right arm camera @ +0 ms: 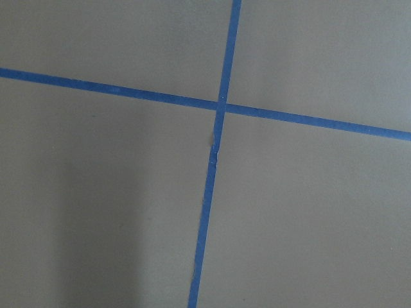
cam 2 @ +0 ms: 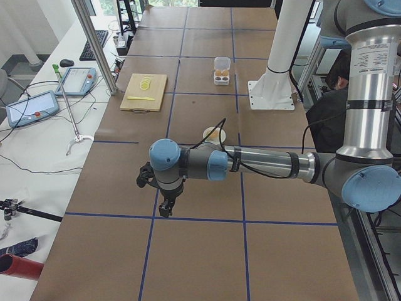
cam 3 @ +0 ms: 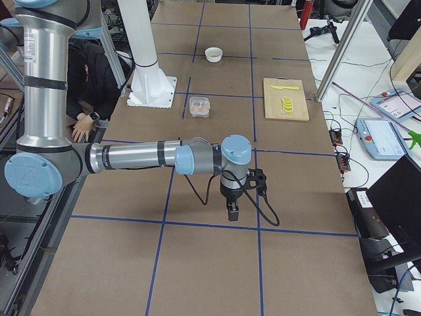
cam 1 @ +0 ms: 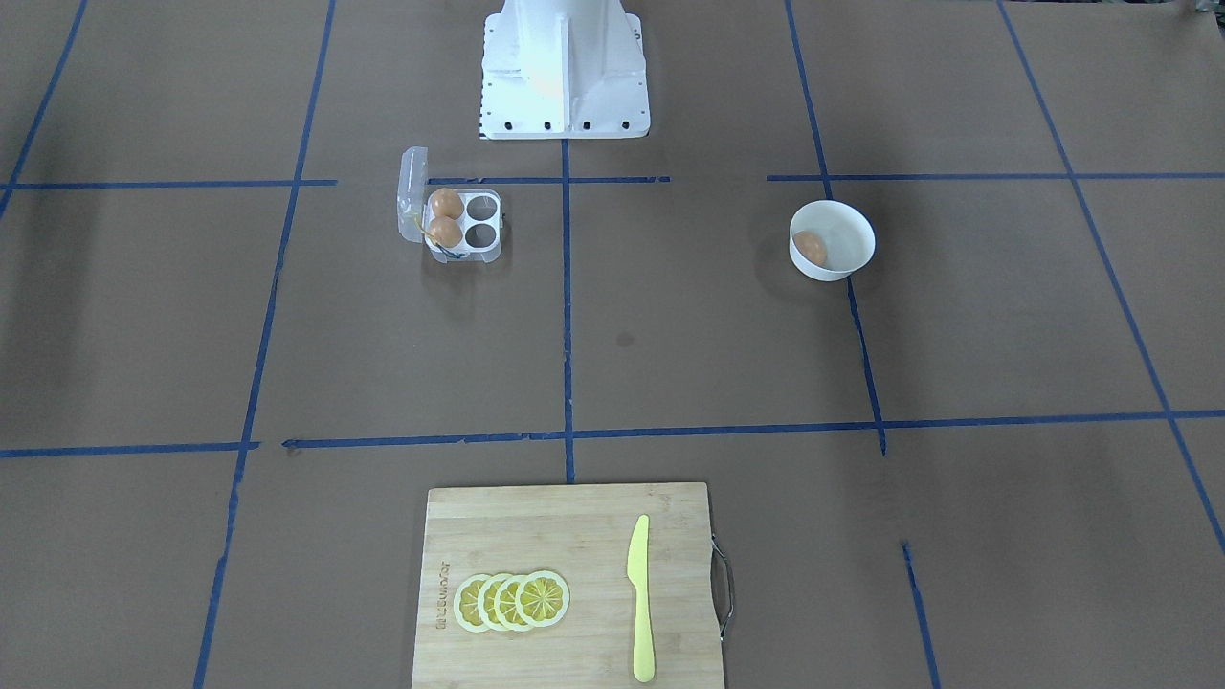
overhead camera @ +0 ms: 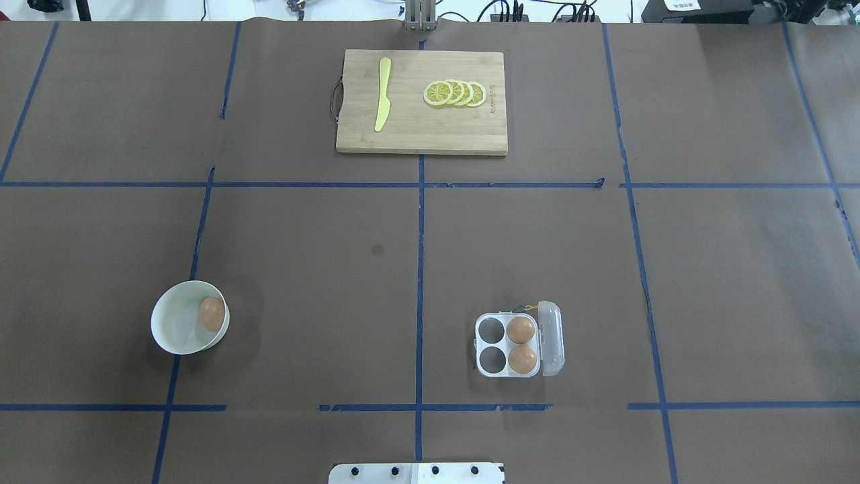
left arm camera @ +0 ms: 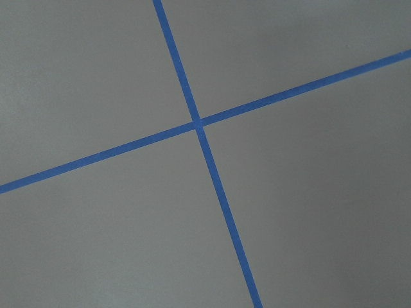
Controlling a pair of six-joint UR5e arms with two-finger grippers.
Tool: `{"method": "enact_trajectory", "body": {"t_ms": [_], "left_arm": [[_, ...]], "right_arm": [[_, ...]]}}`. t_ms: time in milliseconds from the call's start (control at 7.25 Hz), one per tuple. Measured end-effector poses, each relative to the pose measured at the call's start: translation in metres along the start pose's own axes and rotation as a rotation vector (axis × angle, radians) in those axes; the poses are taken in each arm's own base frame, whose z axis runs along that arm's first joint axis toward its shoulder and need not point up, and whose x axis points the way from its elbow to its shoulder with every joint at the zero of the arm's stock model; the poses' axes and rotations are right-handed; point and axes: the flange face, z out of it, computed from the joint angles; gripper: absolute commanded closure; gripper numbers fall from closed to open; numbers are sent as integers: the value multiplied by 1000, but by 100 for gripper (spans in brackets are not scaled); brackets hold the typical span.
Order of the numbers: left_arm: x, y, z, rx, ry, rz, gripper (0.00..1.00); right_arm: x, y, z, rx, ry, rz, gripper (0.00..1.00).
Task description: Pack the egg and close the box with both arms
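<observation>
Overhead exterior, desk [overhead camera: 302,235]: egg [overhead camera: 211,314] in white bowl [overhead camera: 173,331]; box [overhead camera: 552,339] open, holding two other eggs [overhead camera: 521,329]; left arm [cam 2: 263,164] and right arm [cam 3: 131,157] jaws, state cannot be told.

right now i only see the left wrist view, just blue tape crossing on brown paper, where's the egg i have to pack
observer: The egg lies in the white bowl, on the robot's left half of the table.
operator: is the box open
observer: Yes. The box has its lid folded out on the side away from the bowl.
operator: any free cells
observer: Two. The empty cells are on the bowl side; two other eggs fill the lid side.
operator: is my gripper near the bowl
observer: No. The left gripper hangs nearer the table's left end than the bowl.
</observation>
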Motion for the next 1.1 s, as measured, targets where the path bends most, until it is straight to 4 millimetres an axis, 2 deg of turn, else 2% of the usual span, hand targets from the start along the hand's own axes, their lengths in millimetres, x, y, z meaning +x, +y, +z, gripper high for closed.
{"method": "enact_trajectory", "body": {"t_ms": [414, 690, 828, 1103], "left_arm": [[1, -4, -2, 8, -7, 8, 0], [5, -10, -8, 30, -13, 28, 0], [9, -18, -12, 56, -20, 54, 0], [18, -51, -30, 186, -56, 174, 0]], "right_arm": [[-7, -4, 0, 12, -1, -25, 0], [-17, -8, -8, 85, -21, -82, 0], [-19, -7, -8, 105, -30, -96, 0], [-22, -8, -11, 124, -33, -106, 0]]}}
